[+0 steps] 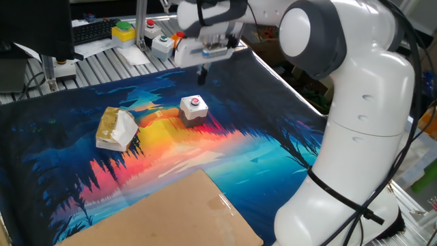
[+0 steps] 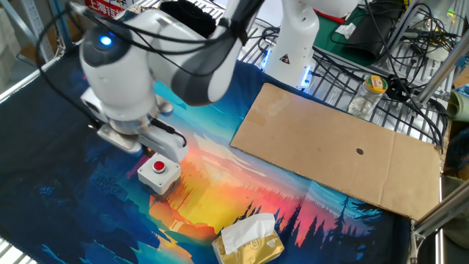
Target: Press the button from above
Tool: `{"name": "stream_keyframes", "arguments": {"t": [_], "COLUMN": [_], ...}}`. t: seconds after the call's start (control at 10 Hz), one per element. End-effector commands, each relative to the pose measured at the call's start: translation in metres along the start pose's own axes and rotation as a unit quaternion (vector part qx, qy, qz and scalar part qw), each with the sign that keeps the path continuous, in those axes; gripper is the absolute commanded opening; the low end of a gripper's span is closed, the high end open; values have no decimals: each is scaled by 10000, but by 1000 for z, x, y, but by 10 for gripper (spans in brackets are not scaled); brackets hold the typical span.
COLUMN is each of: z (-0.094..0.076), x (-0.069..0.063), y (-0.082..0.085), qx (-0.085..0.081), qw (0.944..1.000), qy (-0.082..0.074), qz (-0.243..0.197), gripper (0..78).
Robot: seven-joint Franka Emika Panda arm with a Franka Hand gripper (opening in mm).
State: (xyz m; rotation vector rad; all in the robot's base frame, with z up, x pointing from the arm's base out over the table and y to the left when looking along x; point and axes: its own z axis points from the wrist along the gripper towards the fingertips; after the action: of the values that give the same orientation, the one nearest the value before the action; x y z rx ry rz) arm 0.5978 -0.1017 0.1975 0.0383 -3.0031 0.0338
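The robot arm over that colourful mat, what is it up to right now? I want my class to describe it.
A white Franka arm holds its gripper above the mat, up and a little behind the button, a red push-button on a small white box. The gripper is not touching it, so the press from above is not yet done. The fingers are shut. A gold pack of tissues lies apart on the mat, and a sheet of cardboard lies at one edge.

arm (image 1: 355,116): bent over | claw (image 1: 201,74): pointing down, raised
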Motion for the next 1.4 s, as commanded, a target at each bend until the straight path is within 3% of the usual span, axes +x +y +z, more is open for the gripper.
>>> {"name": "stream_keyframes", "arguments": {"t": [0.1,0.7,1.4], "z": [16,37,50], "x": [6,11,11], "y": [8,14,16], "qx": [18,204,232], "qw": [10000,9997,9996], "qy": [-32,-85,-101], "qz": [61,130,157], "gripper": [0,0,0]}}
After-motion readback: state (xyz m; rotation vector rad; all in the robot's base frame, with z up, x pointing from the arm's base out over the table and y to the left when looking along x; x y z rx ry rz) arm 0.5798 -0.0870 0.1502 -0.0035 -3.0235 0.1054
